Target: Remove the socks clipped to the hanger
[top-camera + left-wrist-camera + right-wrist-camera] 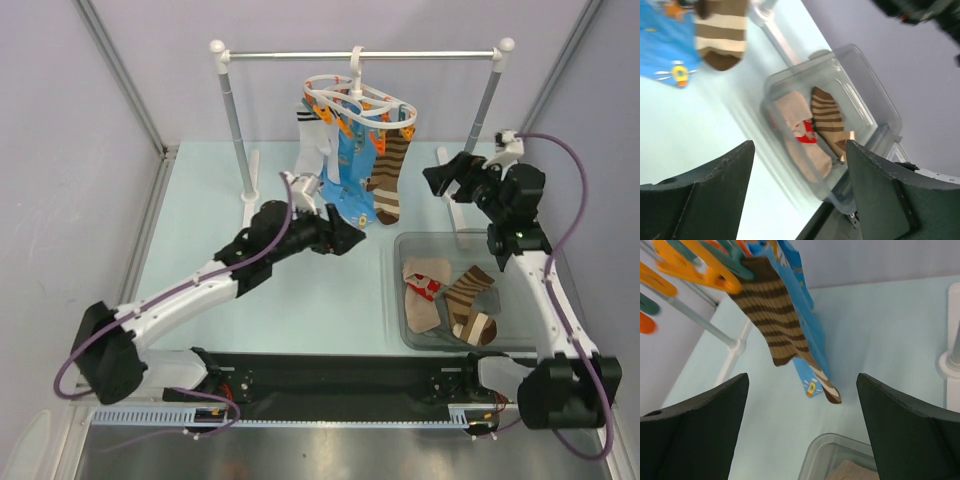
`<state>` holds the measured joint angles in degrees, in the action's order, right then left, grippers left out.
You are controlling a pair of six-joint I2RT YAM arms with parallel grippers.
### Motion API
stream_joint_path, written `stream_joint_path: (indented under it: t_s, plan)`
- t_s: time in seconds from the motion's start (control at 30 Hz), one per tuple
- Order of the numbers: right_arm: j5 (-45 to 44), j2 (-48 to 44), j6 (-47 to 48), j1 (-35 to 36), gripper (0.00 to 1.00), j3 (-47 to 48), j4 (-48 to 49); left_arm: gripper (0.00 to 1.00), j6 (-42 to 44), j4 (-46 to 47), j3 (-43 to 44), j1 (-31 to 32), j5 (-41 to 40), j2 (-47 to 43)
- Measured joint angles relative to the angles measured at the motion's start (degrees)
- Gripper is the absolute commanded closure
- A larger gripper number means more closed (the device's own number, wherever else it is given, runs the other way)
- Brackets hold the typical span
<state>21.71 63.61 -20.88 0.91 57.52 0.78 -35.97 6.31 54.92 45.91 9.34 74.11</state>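
Right gripper (802, 376) hangs wide open and empty, facing the brown-and-cream striped sock (771, 315), with clear air between them. That sock dangles toe-down from an orange clip (715, 272) on the white hanger (357, 70), at the hanger's right end. A white sock with black stripes (312, 145) hangs at the left end, and the blue cartoon-print cloth (350, 175) hangs between the two and just behind the striped one.

Both socks look light, limp and stretchy. They should fold around the fingers rather than resist. The best hold is probably the leg just below the clip, since a pull from the toe would only stretch the knit and swing the hanger. A steady downward tug ought to slip the cuff free. The hanger pivots on its hook over the metal rail (300, 54), so a sideways pull would likely drag everything along.

Left gripper (799, 145) is also spread wide and holds nothing, low near the hem of the blue cloth.

Room is tighter on the right, where the rail's post (485, 110) stands close to the right arm. The clear plastic bin (400, 290) rests on the surface (320, 295) below, already holding a beige sock (425, 290) and striped socks (470, 292). Open surface lies to the left.
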Motion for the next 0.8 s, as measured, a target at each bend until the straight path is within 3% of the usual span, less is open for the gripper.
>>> stream_joint_path:
  t_s: [0.17, 0.33, 0.67, 0.8]
  plan:
    - [7.19, 10.16, 5.51, 1.09, 0.14, -2.67, 9.70, 0.21, 0.11, -1.44, -4.87, -3.65, -0.70, -6.84]
    - [13.53, 18.73, 9.22, 2.91, 0.14, -1.62, 16.59, 0.20, 1.07, -2.23, -5.55, -3.85, -0.81, -8.68]
    - [15.28, 28.37, 11.82, 4.63, 0.14, 1.64, 25.79, 0.19, 1.53, -2.56, -8.15, -4.22, -0.57, -9.27]
    - [16.33, 32.57, 10.62, 5.33, 0.23, 3.54, 28.74, 0.20, 1.40, -1.84, -8.31, -4.22, -0.17, -9.27]
